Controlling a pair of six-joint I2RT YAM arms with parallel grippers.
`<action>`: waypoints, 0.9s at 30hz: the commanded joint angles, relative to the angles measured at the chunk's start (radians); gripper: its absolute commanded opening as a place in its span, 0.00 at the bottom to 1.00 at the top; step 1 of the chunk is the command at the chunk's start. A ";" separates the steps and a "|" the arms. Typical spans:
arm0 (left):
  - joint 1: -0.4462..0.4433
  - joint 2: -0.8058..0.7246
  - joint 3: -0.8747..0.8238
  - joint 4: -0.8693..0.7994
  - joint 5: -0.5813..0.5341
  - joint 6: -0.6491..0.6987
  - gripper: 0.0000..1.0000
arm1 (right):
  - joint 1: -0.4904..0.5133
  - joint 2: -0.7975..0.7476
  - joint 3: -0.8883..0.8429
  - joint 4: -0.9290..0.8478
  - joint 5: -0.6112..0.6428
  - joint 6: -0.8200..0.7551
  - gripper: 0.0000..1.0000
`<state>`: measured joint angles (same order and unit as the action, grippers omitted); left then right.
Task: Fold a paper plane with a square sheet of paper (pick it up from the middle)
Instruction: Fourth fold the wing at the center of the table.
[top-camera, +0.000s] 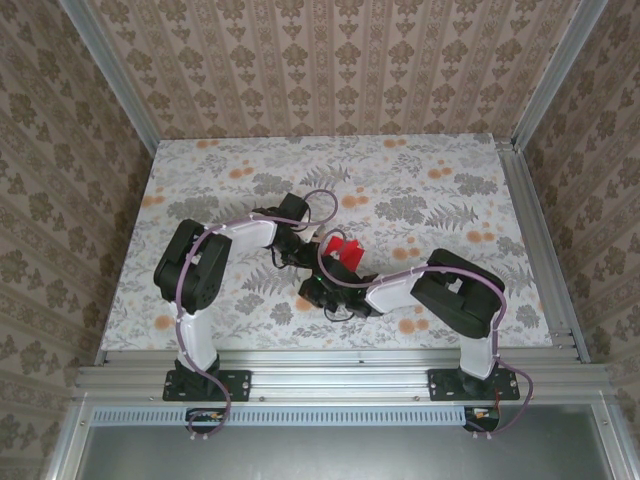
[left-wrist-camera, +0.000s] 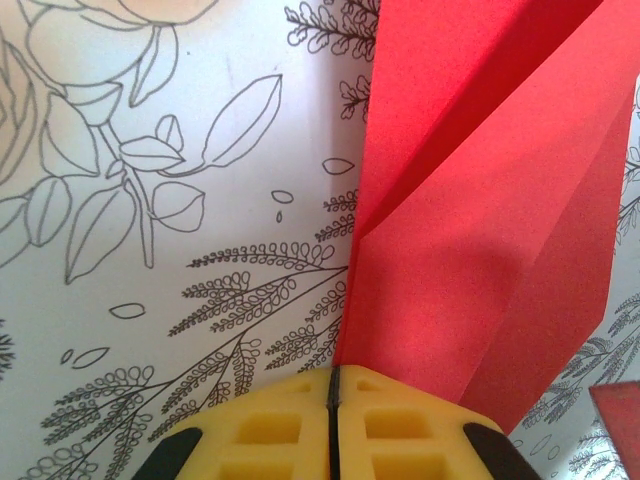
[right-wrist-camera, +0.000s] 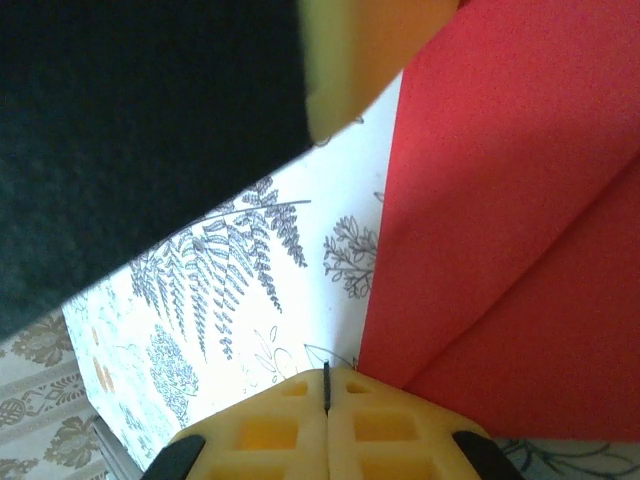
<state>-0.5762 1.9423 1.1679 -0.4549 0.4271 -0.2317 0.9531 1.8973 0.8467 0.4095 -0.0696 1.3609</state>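
The sheet of paper (top-camera: 345, 250) is bright red, folded with diagonal creases, and stands up off the table between both arms. In the left wrist view the sheet of paper (left-wrist-camera: 480, 230) rises from the tips of my left gripper (left-wrist-camera: 335, 372), whose yellow fingers (left-wrist-camera: 270, 430) are pressed together on its lower corner. My right gripper (right-wrist-camera: 326, 372) is shut too, and the sheet of paper (right-wrist-camera: 500, 230) meets its tips just right of the seam. From above, the left gripper (top-camera: 312, 245) and right gripper (top-camera: 333, 268) meet at the sheet's near-left side.
The table (top-camera: 420, 190) has a grey leaf print with small orange flowers (top-camera: 410, 325). Metal rails (top-camera: 530, 230) edge its right and near sides. The left arm's dark body (right-wrist-camera: 130, 130) and a yellow finger (right-wrist-camera: 350, 60) loom close over the right wrist camera.
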 joint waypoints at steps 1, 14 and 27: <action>-0.010 0.155 -0.077 -0.067 -0.166 -0.006 0.09 | 0.062 0.039 0.004 -0.138 -0.082 -0.009 0.08; -0.014 0.141 -0.078 -0.064 -0.150 0.003 0.09 | -0.021 -0.176 -0.112 -0.029 -0.072 -0.016 0.08; -0.016 0.108 -0.075 -0.064 -0.139 0.008 0.09 | -0.262 -0.146 -0.065 -0.070 -0.135 -0.119 0.08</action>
<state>-0.5762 1.9362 1.1675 -0.4526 0.4301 -0.2314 0.7094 1.7168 0.7444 0.3664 -0.1684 1.2789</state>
